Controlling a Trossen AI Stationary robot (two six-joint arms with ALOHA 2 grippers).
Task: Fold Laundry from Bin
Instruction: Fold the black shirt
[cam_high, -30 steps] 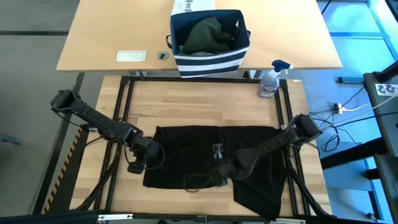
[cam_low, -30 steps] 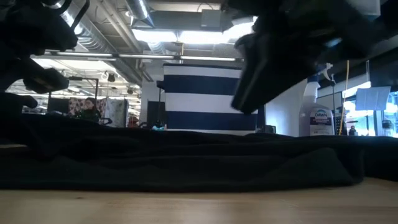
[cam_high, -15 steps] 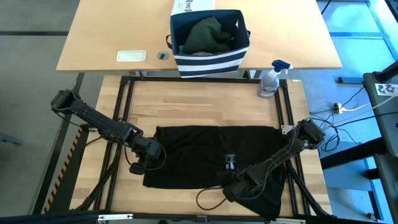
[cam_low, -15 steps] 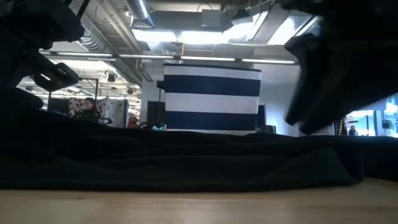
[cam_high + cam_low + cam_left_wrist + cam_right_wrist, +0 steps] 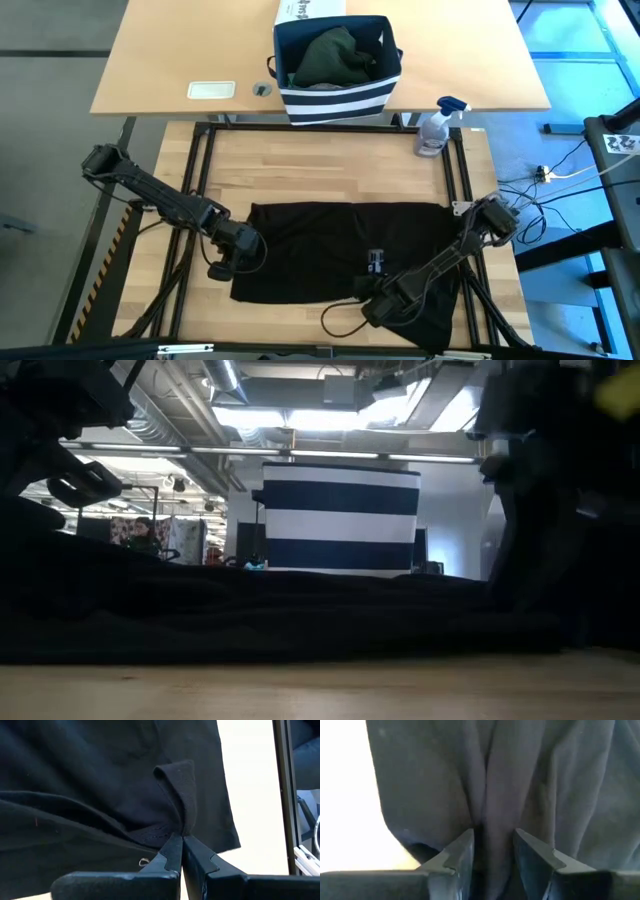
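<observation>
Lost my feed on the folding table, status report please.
Left gripper shut, pinching black garment edge. Right gripper part open around a fold near the front edge. Bin holds more laundry. Nothing obstructing.

The desk (image 5: 330,170) is evenly lit from above; in the low view, ceiling lights (image 5: 300,418) glare and near shapes are blurred silhouettes.

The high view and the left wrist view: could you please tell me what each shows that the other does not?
Only the high view: the striped navy fabric bin holding dark green cloth, a spray bottle, the right gripper. Only the left wrist view: the left gripper shut on a pinched fold. Both: the black cloth garment spread on the wooden table.
</observation>
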